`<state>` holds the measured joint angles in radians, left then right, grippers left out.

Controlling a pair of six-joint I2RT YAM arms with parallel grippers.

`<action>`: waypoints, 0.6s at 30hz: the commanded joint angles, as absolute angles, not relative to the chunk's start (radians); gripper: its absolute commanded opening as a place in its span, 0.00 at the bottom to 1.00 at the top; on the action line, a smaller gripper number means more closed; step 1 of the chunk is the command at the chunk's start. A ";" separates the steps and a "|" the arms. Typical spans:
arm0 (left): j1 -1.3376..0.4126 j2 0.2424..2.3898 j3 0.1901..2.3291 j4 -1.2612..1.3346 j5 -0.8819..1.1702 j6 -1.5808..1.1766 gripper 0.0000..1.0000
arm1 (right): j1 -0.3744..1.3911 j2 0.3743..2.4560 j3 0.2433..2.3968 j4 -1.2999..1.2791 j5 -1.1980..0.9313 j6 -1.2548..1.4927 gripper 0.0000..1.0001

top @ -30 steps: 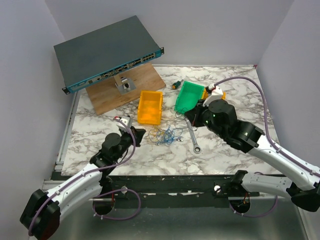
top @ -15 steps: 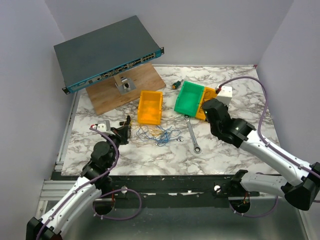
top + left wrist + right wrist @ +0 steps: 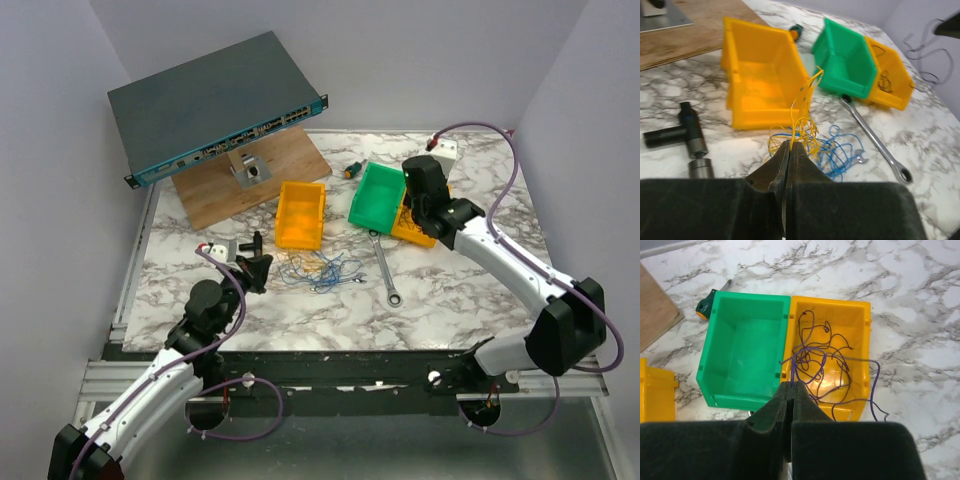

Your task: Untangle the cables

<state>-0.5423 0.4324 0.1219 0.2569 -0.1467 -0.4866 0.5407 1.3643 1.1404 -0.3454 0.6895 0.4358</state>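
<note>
A tangle of thin yellow and blue cables (image 3: 318, 268) lies on the marble table (image 3: 480, 300) in front of the yellow bin (image 3: 300, 214). My left gripper (image 3: 264, 268) is at the tangle's left end. In the left wrist view the left gripper (image 3: 790, 145) is shut on a yellow cable (image 3: 802, 125), with blue loops (image 3: 840, 150) to its right. My right gripper (image 3: 413, 212) hangs over the second yellow bin (image 3: 860, 325). The right gripper (image 3: 792, 385) is shut on a thin purple cable (image 3: 820, 360), whose loops lie in that bin.
A green bin (image 3: 378, 192) stands between the two yellow bins. A silver wrench (image 3: 385, 268) lies right of the tangle. A black T-shaped tool (image 3: 685, 132) rests left of my left gripper. A network switch (image 3: 215, 105) on a wooden board (image 3: 255, 180) fills the back left.
My right arm has swung from the tangle back and right to above the right yellow bin, carrying the purple cable. My left gripper pulled left, stretching the yellow and blue cables.
</note>
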 commanded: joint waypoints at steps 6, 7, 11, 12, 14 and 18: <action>-0.540 0.486 0.132 0.400 0.133 -0.431 0.00 | 0.508 1.459 1.286 -0.282 0.572 0.423 0.00; -0.540 0.487 0.132 0.403 0.136 -0.431 0.00 | 0.504 1.461 1.292 -0.282 0.571 0.421 0.01; -0.540 0.484 0.130 0.403 0.141 -0.431 0.00 | 0.482 1.479 1.292 -0.256 0.530 0.413 0.01; -0.540 0.483 0.131 0.402 0.143 -0.430 0.00 | 0.470 1.488 1.290 -0.251 0.516 0.417 0.01; -0.540 0.482 0.125 0.410 0.145 -0.430 0.00 | 0.445 1.507 1.304 -0.246 0.471 0.419 0.01; -0.540 0.491 0.129 0.407 0.150 -0.427 0.00 | 0.419 1.525 1.337 -0.259 0.492 0.419 0.01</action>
